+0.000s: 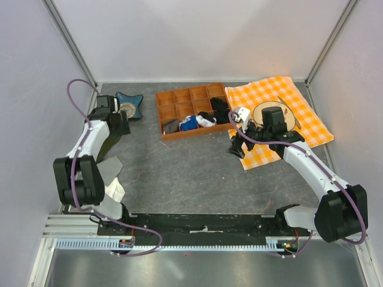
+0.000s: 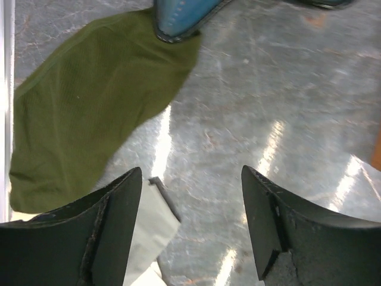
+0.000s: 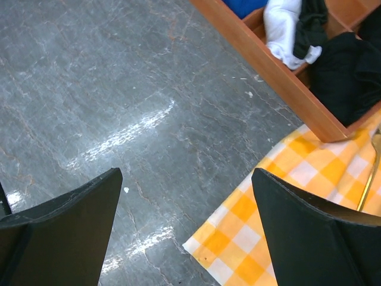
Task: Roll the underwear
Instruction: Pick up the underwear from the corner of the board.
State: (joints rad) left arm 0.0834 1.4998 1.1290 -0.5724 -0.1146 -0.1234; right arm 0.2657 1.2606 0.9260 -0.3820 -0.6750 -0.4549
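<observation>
The underwear (image 1: 110, 169) lies spread on the table's left side beside my left arm, dark olive-green with a separate cream-white cloth (image 1: 115, 191) toward the near edge. In the left wrist view the olive cloth (image 2: 89, 113) fills the left, and a separate grey cloth shows beside the left fingertip. My left gripper (image 1: 121, 124) (image 2: 190, 173) hovers open over bare table right of the cloth, with nothing between its fingers. Across the table, my right gripper (image 1: 238, 145) (image 3: 186, 176) stands open and unloaded above the corner of the checked cloth, far from the underwear.
A blue star-shaped dish (image 1: 129, 106) (image 2: 178, 21) sits at the back left. At the back centre, an orange compartment tray (image 1: 192, 134) (image 3: 268, 65) holds small black, blue and white garments. The orange-checked cloth (image 1: 311, 116) (image 3: 280, 226) carries a plate (image 1: 291, 119) at the back right.
</observation>
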